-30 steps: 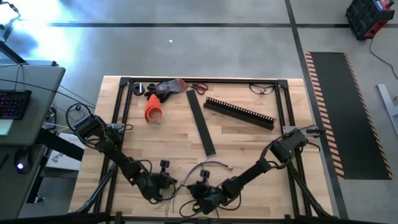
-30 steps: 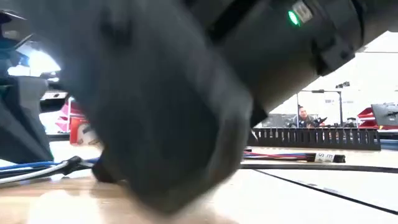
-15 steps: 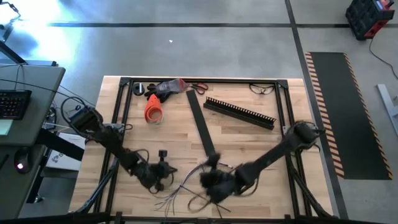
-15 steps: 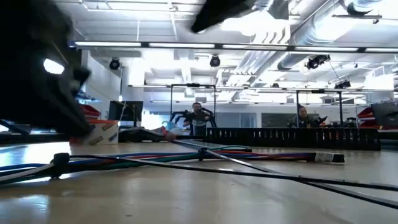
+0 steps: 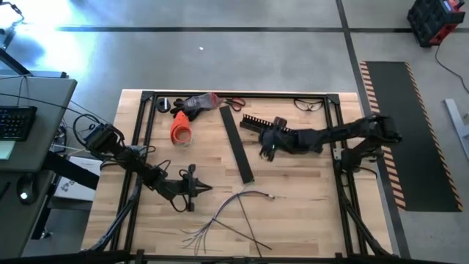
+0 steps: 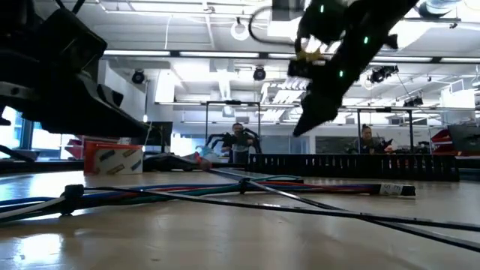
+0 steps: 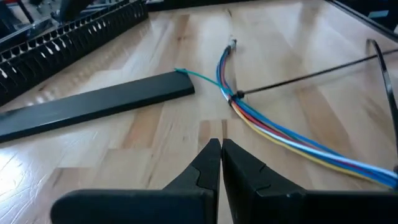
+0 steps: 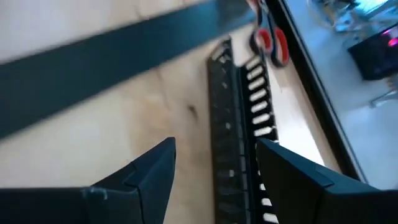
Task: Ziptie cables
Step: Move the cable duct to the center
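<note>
A: What lies nearest the front edge of the worktop (image 5: 293, 183)?
B: The cables (image 5: 231, 216), loose near the middle of that edge, their free ends splayed toward it; bare wood lies open on either side of them.
A: And the left end effector (image 5: 207, 188)?
B: Just behind them toward the left edge, fingers pressed together, holding nothing.
A: The right one?
B: The right end effector (image 5: 265, 152) hangs farther back, fingers apart and empty, between the flat black strip (image 5: 237, 146) and the slotted channel (image 5: 282, 133).
A: Changed from a second ago?
B: Yes. The right arm was down at the cables with its fingers shut; it has lifted away to the channel.
</note>
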